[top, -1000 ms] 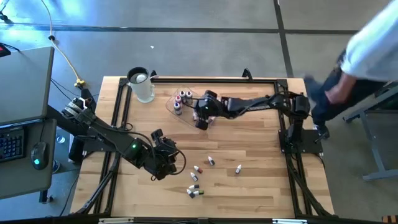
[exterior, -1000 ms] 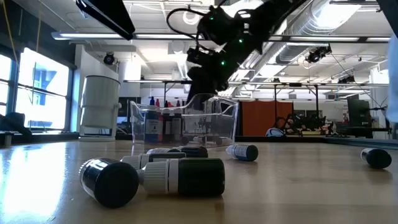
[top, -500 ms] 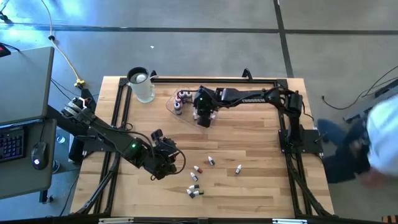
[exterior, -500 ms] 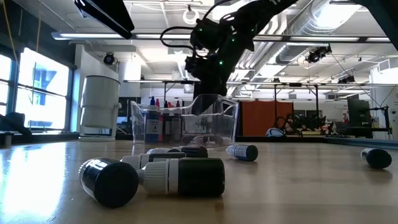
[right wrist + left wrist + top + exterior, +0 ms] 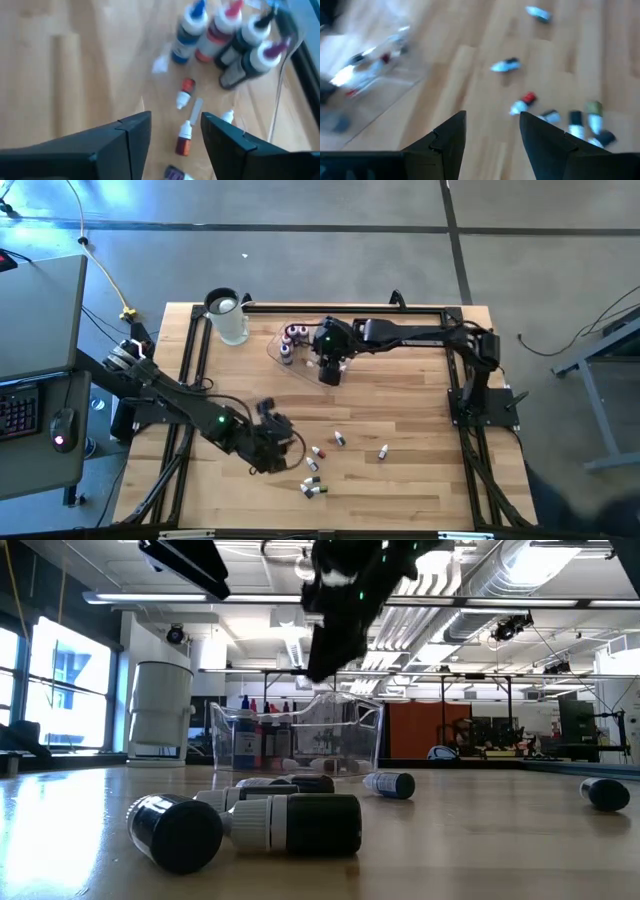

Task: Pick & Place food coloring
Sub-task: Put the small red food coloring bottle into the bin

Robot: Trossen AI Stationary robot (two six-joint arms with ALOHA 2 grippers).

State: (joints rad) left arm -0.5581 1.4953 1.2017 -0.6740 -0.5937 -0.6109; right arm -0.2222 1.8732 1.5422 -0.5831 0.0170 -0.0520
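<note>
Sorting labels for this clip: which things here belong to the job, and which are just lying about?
Job:
food coloring bottles loose on the table
food coloring bottles in the tray
clear plastic tray
right claw
left claw

Lying about:
clear jug

Some food coloring bottles stand, seemingly, inside the tray; others lie nearer.

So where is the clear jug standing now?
In the high view the clear jug stands at the table's far left corner, left of the plastic tray.
</note>
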